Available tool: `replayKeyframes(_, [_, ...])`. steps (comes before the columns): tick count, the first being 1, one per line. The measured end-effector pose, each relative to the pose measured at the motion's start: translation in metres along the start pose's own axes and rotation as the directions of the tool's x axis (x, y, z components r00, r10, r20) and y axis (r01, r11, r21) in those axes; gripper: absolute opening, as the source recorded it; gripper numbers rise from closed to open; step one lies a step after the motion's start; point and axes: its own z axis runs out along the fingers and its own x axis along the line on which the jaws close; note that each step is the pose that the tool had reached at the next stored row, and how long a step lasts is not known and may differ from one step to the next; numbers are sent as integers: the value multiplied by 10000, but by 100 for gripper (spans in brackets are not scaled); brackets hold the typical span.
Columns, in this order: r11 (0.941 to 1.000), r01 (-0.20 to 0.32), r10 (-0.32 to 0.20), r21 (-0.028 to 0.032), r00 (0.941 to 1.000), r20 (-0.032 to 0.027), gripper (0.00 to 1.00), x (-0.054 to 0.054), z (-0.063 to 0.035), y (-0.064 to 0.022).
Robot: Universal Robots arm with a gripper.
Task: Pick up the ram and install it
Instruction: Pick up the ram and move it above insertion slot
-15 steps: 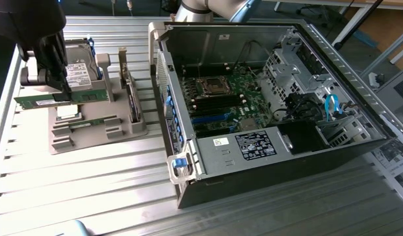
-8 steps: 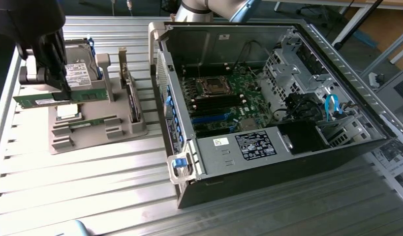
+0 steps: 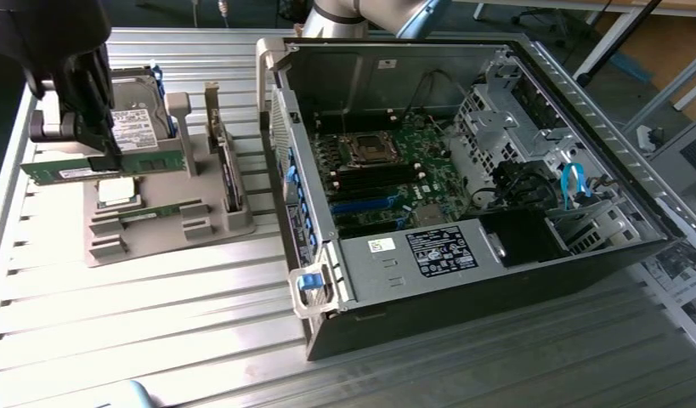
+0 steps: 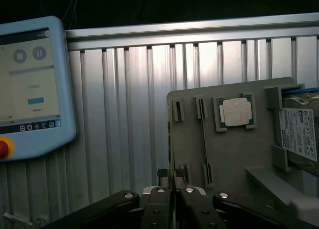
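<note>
One long, thin green circuit-board ram [image 3: 65, 169], clamped edge-on in the clenched black gripper [image 4: 172, 196], by the edge of the grey plastic holder [image 4: 234, 164]. Pick-up stage, install not yet done: square alignment with a slot inside the open computer case [image 3: 438, 314] needed. Counted besides: one square silver processor [image 4: 236, 112], one labelled silver hard drive [image 4: 299, 137].

Ram [image 3: 65, 167] between fingers [image 4: 158, 209], processor [image 3: 116, 191] on holder [image 3: 166, 228], case [image 3: 376, 289] at the exterior view's right
</note>
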Motion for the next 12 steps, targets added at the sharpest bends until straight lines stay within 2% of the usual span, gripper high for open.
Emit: replayKeyframes(12, [10000,-36,36,-2,10000,-5,14,5,-42,0])
